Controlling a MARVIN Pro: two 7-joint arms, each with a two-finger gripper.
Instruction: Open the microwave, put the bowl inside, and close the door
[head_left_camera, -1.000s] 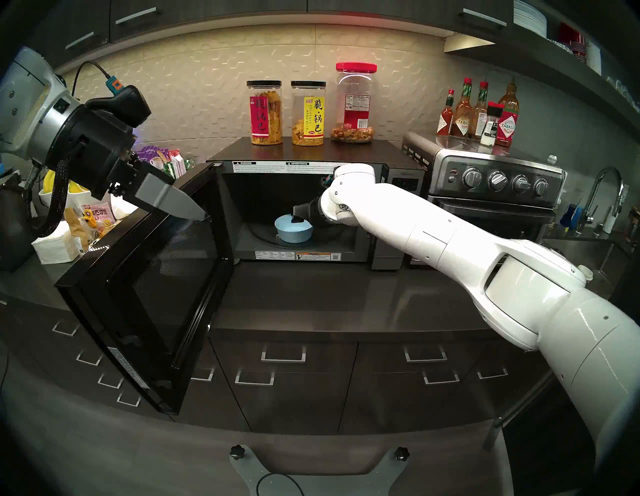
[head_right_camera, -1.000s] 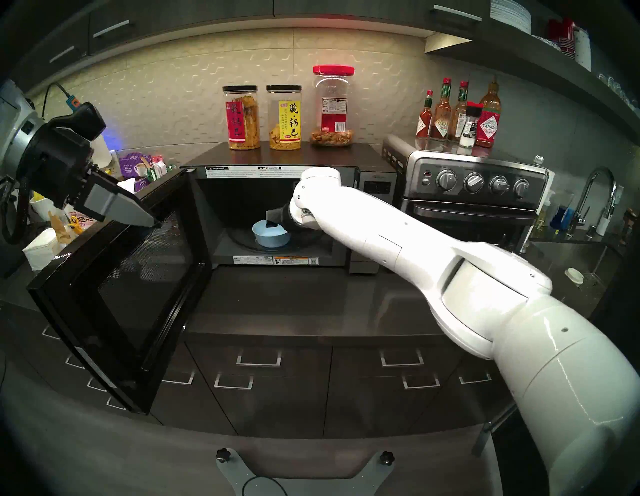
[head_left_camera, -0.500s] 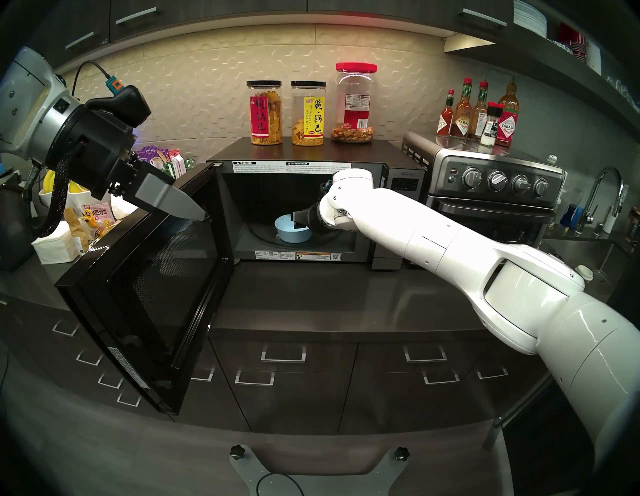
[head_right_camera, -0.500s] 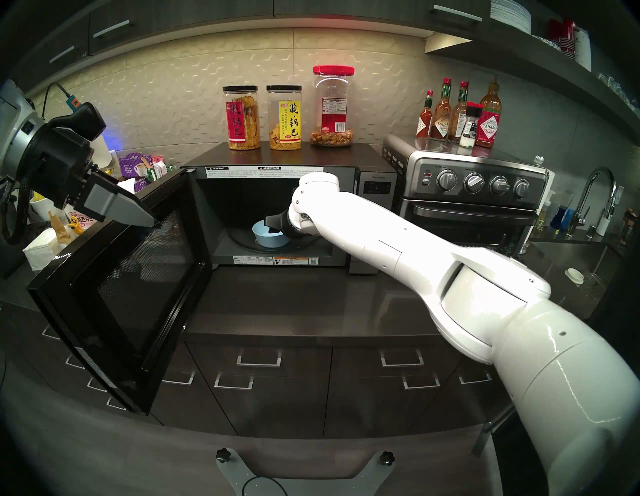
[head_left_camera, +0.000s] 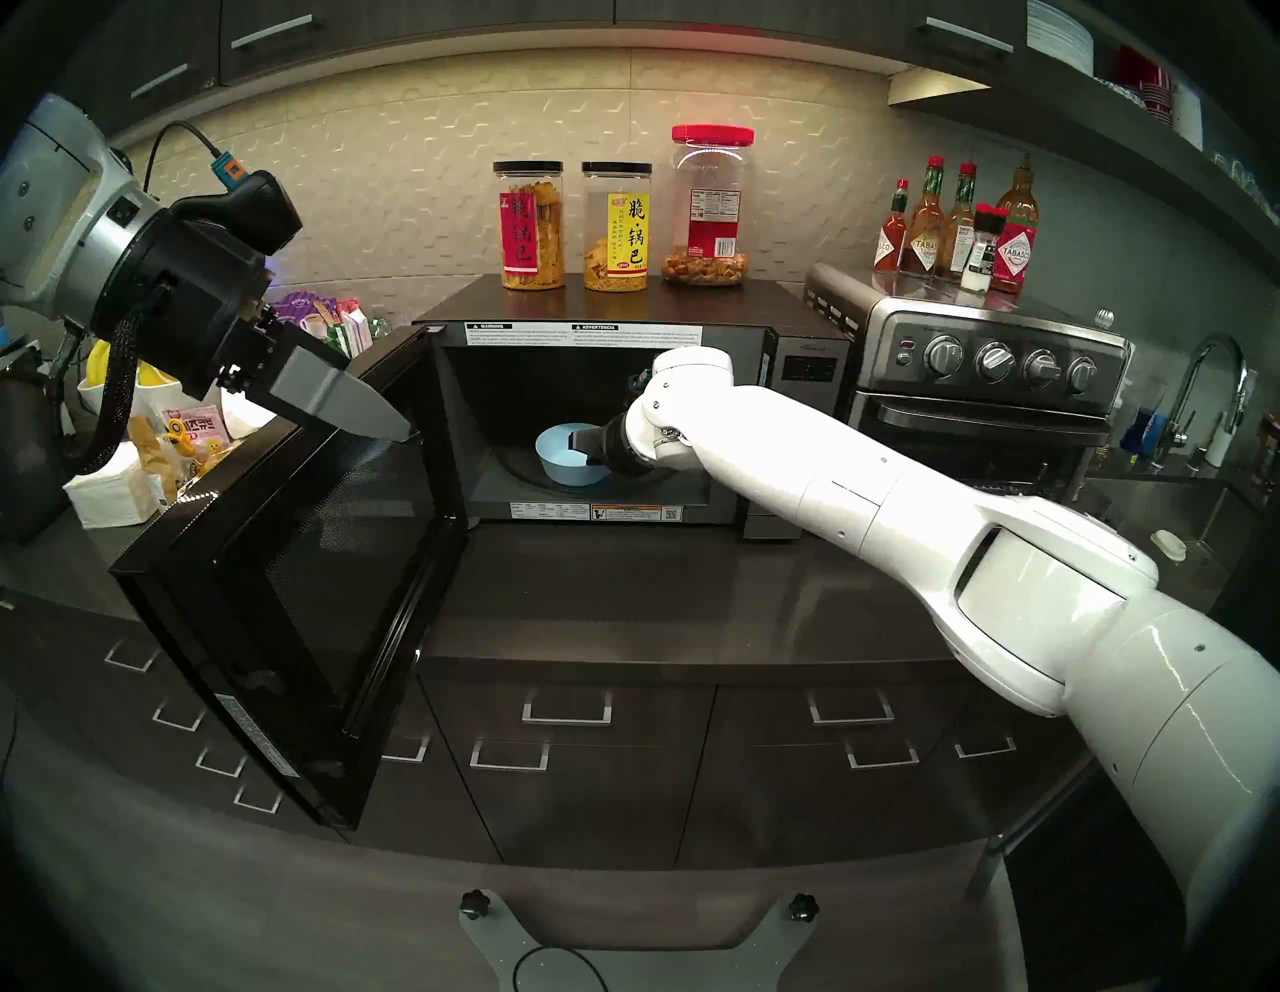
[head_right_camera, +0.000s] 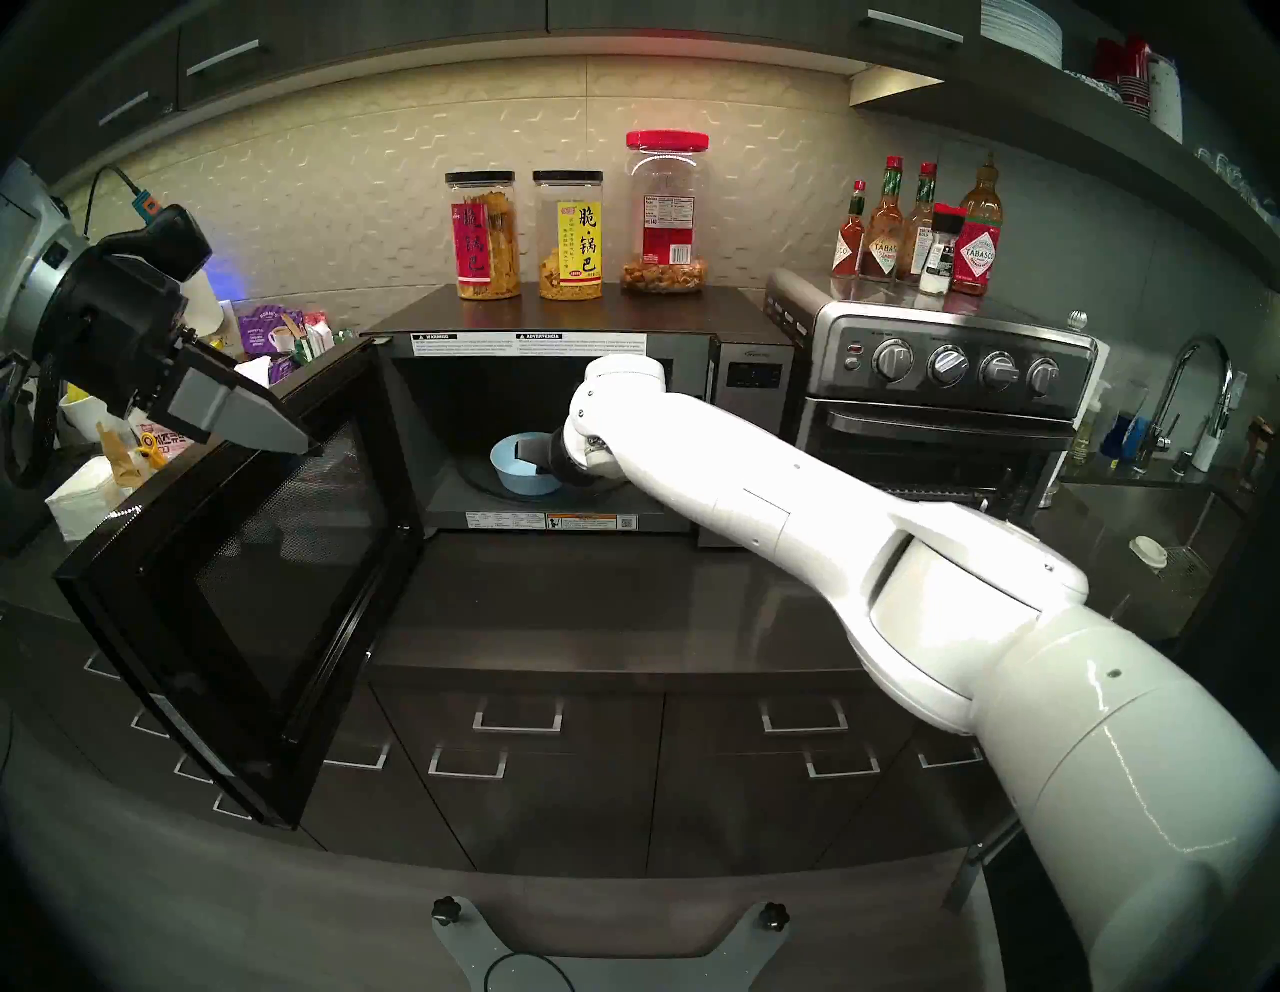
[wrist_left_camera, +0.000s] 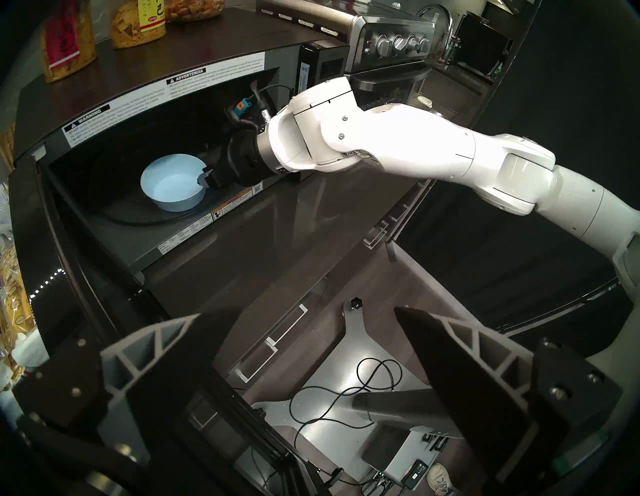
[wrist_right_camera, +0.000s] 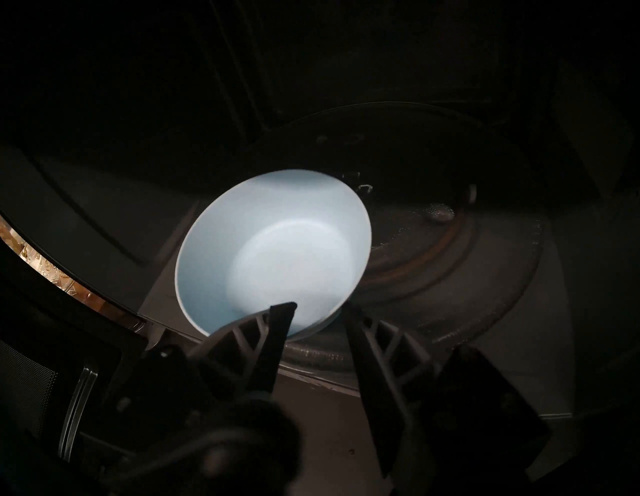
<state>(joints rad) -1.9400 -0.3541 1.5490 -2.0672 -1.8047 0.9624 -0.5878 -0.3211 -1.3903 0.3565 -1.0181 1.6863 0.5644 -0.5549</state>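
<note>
The microwave (head_left_camera: 623, 305) stands with its door (head_left_camera: 312, 589) swung wide to the left. The light-blue bowl (head_left_camera: 557, 457) (wrist_left_camera: 169, 180) sits upright on the glass turntable (wrist_right_camera: 450, 242) inside. My right gripper (head_left_camera: 580, 447) (wrist_right_camera: 316, 310) reaches into the cavity and straddles the bowl's near-right rim. One finger is inside the bowl (wrist_right_camera: 277, 242) and the other outside, with a visible gap between them. My left gripper (head_left_camera: 381, 419) (wrist_left_camera: 298, 311) hovers open by the door's top edge, holding nothing.
Three snack jars (head_left_camera: 616, 225) stand on the microwave's top. A steel toaster oven (head_left_camera: 983, 367) with sauce bottles (head_left_camera: 956, 222) on it is to the right, then a sink faucet (head_left_camera: 1212, 388). Snack packets and napkins (head_left_camera: 118, 485) crowd the counter behind the door.
My right gripper has moved left and lower in the cavity, and its jaws have narrowed. The bowl has slid a little to the left with it. The left arm and door have not moved.
</note>
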